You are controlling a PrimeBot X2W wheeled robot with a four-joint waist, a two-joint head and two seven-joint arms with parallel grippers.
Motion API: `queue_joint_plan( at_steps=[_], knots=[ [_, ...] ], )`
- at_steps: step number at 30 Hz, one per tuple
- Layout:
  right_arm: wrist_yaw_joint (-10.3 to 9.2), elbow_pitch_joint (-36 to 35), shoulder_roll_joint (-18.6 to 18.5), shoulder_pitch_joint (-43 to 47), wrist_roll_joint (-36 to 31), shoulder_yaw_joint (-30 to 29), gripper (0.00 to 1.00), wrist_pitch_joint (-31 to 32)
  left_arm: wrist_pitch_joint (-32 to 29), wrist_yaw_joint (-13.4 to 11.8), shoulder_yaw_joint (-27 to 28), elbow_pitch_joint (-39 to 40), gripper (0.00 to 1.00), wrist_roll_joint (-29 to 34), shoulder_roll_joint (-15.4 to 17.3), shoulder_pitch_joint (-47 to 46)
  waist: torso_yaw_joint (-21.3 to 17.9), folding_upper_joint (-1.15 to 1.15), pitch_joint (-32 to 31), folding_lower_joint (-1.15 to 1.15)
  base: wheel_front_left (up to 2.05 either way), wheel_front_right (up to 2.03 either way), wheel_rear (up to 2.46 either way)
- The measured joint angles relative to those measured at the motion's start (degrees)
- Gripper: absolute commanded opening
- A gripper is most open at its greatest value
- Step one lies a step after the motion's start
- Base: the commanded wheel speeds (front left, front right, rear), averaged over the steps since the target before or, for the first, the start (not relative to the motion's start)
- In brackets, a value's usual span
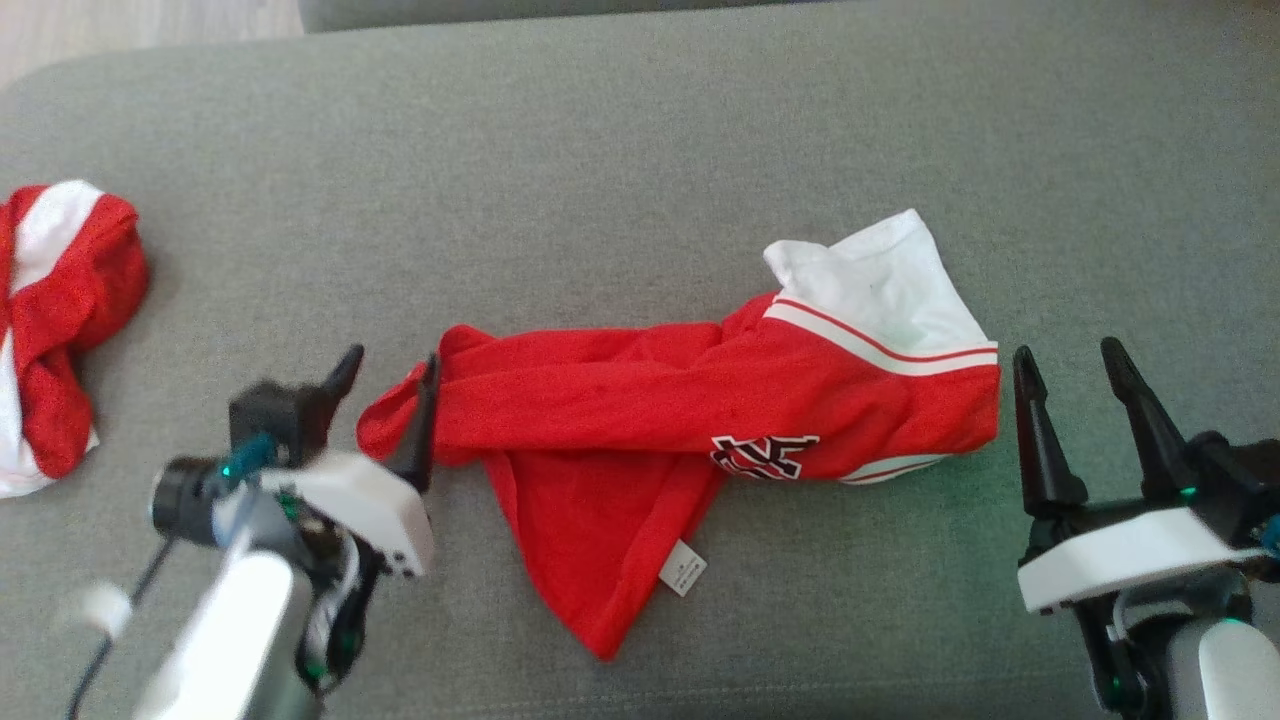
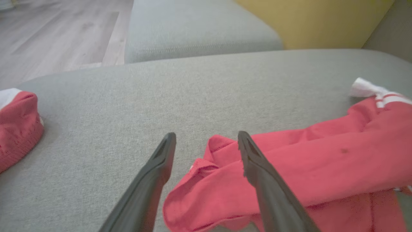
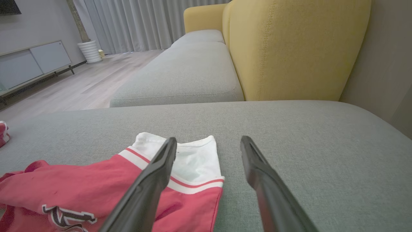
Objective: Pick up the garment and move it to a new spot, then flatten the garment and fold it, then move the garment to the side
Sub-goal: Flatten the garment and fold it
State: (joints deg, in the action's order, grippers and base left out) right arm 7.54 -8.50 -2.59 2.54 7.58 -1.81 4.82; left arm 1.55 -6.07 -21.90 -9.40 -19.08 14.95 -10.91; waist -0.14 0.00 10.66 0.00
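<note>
The garment (image 1: 650, 420) is a red jersey with a white sleeve and white stripes, lying crumpled and stretched sideways across the grey cushion (image 1: 620, 160). A black-and-white logo and a small white tag show on it. My left gripper (image 1: 388, 370) hovers open at the garment's left end, its right finger over the red fabric (image 2: 289, 174). Just off the garment's right edge, my right gripper (image 1: 1070, 365) stands open, nothing between its fingers. In the right wrist view the white sleeve (image 3: 193, 158) lies behind the left finger.
A second red-and-white cloth (image 1: 55, 310) sits bunched at the cushion's left edge, also in the left wrist view (image 2: 17, 125). Beyond the cushion is another grey seat (image 3: 183, 77) with a yellow backrest (image 3: 289, 48), and wooden floor to the left.
</note>
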Motion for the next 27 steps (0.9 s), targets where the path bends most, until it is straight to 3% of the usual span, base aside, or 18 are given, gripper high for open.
queue_joint_plan(
  at_steps=[11,13,15,19,27],
  knots=[
    [0.0,1.1,0.0,-1.6,0.3,0.0,1.0,-0.3,-10.4,4.2,-0.5,-13.0,1.0,-3.3,1.6,-7.2,-2.2,0.0,3.1,0.0,0.0,0.0,0.0],
    [0.0,1.3,0.0,-1.8,0.7,0.0,1.0,-0.3,-11.1,4.8,-1.0,-14.3,0.46,-3.3,1.9,-7.5,-2.4,0.0,3.3,0.0,0.0,0.0,0.0],
    [0.0,1.5,0.0,-2.0,0.9,0.0,1.0,-0.3,-11.1,5.2,-1.2,-15.1,0.0,-3.7,2.0,-8.2,-2.6,0.0,3.4,0.0,0.0,0.0,0.0],
    [0.0,1.8,0.0,-2.0,0.9,0.0,1.0,-0.5,-10.7,5.8,-1.2,-16.3,0.0,-4.2,2.0,-10.0,-2.7,0.0,3.5,0.0,0.0,0.0,0.0],
    [0.0,2.0,0.0,-2.0,1.5,-0.4,1.0,-0.8,-2.6,5.6,2.6,-11.3,0.0,-7.8,0.4,-11.2,-2.2,0.0,3.1,0.0,0.0,0.0,0.0]
  ],
)
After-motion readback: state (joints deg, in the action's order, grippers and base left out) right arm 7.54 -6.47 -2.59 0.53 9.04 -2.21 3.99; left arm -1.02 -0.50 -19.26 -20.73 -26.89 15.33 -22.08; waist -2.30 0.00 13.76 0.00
